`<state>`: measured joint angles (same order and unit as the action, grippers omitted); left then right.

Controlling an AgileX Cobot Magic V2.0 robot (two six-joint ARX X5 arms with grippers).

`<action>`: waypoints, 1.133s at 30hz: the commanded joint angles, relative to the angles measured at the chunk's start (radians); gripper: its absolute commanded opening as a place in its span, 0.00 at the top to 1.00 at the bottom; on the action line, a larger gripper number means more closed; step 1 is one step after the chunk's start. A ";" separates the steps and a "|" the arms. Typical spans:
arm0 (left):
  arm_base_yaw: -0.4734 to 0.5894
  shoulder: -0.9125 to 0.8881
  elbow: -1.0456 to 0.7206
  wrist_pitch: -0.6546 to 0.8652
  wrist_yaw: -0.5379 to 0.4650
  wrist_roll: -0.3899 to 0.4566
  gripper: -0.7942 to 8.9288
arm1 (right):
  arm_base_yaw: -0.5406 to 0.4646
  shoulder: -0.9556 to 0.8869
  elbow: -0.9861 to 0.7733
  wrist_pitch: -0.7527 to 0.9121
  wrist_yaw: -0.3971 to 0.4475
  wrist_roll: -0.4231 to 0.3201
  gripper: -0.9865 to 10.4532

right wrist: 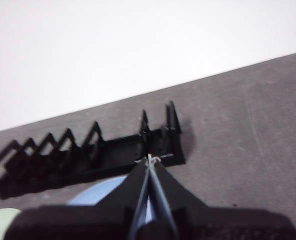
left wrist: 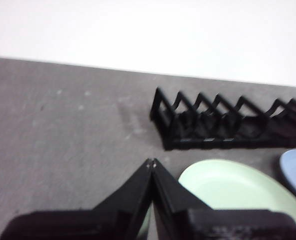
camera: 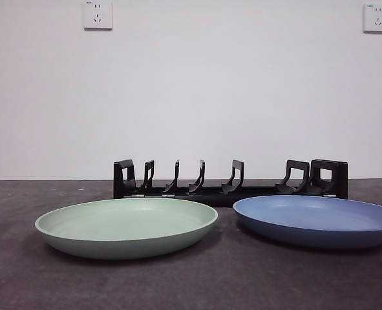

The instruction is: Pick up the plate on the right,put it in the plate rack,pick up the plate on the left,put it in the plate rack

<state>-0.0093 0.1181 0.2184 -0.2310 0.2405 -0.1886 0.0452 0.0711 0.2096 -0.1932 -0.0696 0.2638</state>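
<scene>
— Rack? Plates?
— Black plate rack (camera: pixel 229 183) toward the table's (camera: pixel 191 284) far edge, empty; green plate (camera: pixel 126 226) front left, blue plate (camera: pixel 320 221) front right, both flat.
— Grippers?
— Left gripper (left wrist: pixel 152 162) pressed together above green plate's edge; right gripper (right wrist: pixel 149 159) pressed together over blue plate, holding nothing.

Your front view's evenly lit and sharp, soft shadows under both plates. Both wrist views are blurry though, the wall (right wrist: pixel 137 50) totally blown out white.
</scene>
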 commanded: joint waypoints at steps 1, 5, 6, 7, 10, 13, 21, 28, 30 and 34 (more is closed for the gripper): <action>0.002 0.041 0.063 -0.021 0.048 -0.014 0.92 | 0.000 0.050 0.077 -0.047 -0.021 0.025 0.92; 0.002 0.131 0.172 -0.078 0.134 -0.014 0.93 | 0.000 0.164 0.222 -0.151 -0.085 0.001 0.92; 0.002 0.157 0.201 -0.097 0.155 -0.014 0.92 | 0.000 0.198 0.262 -0.181 -0.109 -0.021 0.92; 0.002 0.180 0.227 -0.115 0.174 -0.013 0.92 | 0.000 0.228 0.298 -0.211 -0.128 -0.042 0.92; 0.002 0.253 0.312 -0.177 0.240 -0.008 0.92 | 0.000 0.329 0.426 -0.326 -0.198 -0.115 0.92; 0.002 0.319 0.398 -0.257 0.312 0.023 0.92 | 0.000 0.429 0.557 -0.477 -0.264 -0.211 0.92; 0.001 0.449 0.634 -0.510 0.399 0.167 0.92 | 0.000 0.631 0.829 -0.810 -0.302 -0.382 0.92; -0.033 0.524 0.787 -0.631 0.395 0.229 0.92 | 0.001 0.705 0.931 -0.889 -0.328 -0.396 0.92; -0.051 0.537 0.788 -0.645 0.395 0.241 0.93 | 0.001 0.706 0.932 -0.897 -0.351 -0.396 0.92; -0.075 0.547 0.788 -0.635 0.396 0.246 0.91 | 0.001 0.706 0.932 -0.899 -0.350 -0.396 0.91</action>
<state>-0.0807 0.6682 1.0080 -0.8772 0.6323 0.0418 0.0456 0.7769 1.1389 -1.0939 -0.4168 -0.1246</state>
